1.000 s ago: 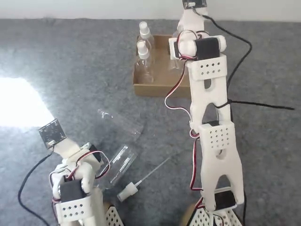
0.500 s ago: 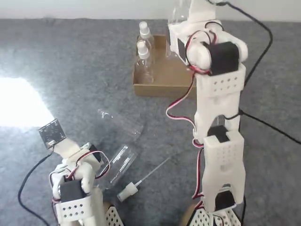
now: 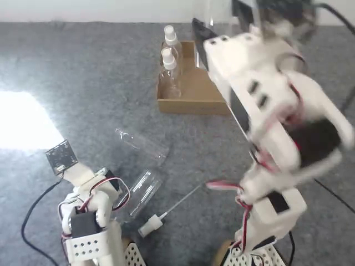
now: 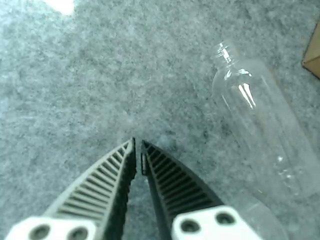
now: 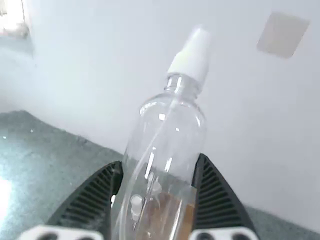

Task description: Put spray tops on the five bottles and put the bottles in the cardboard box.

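Right arm [image 3: 277, 122] has risen from over the cardboard box [image 3: 191, 105] and swung toward the high camera. Left arm [image 3: 89, 216] is unchanged.

Right pincer [image 5: 157, 167] grips a clear bottle [image 5: 165, 130] by its body, one finger on each side. The long axis runs along the fingers and leans slightly. Its white spray top [image 5: 192, 47] points out past the fingertips toward a pale wall.

In the box, two capped bottles [image 3: 168, 69] stand upright against one wall.

Two uncapped bottles lie on their sides on the desk [image 3: 83, 66], long axes diagonal: one [image 3: 141, 141] farther out, one [image 3: 141, 191] beside the left arm. A loose spray top [image 3: 151, 224] lies near, dip tube pointing toward the box end.

Left pincer [image 4: 138, 144] is closed on nothing, low over the desk, tips aimed past an uncapped bottle [image 4: 255, 115].
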Controlling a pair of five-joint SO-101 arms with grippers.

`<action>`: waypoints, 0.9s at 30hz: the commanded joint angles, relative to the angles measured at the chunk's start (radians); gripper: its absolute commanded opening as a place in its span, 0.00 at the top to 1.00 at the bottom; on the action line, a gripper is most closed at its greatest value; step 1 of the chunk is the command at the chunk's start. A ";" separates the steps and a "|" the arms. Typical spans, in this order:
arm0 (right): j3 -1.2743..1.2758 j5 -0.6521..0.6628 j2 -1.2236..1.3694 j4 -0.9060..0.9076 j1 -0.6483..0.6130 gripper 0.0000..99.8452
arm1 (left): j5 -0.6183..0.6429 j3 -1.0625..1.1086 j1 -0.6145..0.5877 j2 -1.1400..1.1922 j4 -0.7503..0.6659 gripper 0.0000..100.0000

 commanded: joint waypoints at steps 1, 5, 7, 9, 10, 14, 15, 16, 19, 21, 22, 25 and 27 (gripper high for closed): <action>-0.043 0.014 -0.188 0.045 -0.008 0.98 | 0.012 -0.010 -0.002 -0.009 0.006 0.99; -0.044 0.014 -0.321 0.045 -0.004 0.98 | 0.012 -0.010 -0.002 -0.009 0.006 0.99; -0.044 0.015 -0.380 0.044 -0.004 0.98 | 0.012 -0.010 -0.002 -0.009 0.006 0.99; -0.044 0.015 -0.429 0.044 -0.004 0.98 | 0.012 -0.010 -0.002 -0.009 0.006 0.99; -0.044 0.026 -0.449 0.044 -0.004 0.98 | 0.012 -0.010 -0.002 -0.009 0.006 0.99; -0.044 0.138 -0.486 0.044 -0.002 0.98 | 0.012 -0.010 -0.002 -0.009 0.006 0.99; -0.044 0.158 -0.489 0.044 -0.002 0.98 | 0.012 -0.010 -0.002 -0.009 0.006 0.99; -0.048 0.173 -0.489 0.044 -0.002 0.98 | 0.012 -0.010 -0.002 -0.009 0.006 0.99; -0.046 0.190 -0.510 0.045 -0.001 0.98 | 0.012 -0.010 -0.002 -0.009 0.006 0.99; -0.044 0.190 -0.541 0.045 -0.001 0.98 | 0.012 -0.010 -0.002 -0.009 0.006 0.99; -0.043 0.190 -0.559 0.045 -0.001 0.98 | 0.012 -0.010 -0.002 -0.009 0.006 0.99; -0.018 0.190 -0.613 0.047 -0.001 0.98 | 0.012 -0.010 -0.002 -0.009 0.006 0.99; 0.054 0.190 -0.665 0.047 0.021 0.98 | 0.012 -0.010 -0.002 -0.009 0.006 0.99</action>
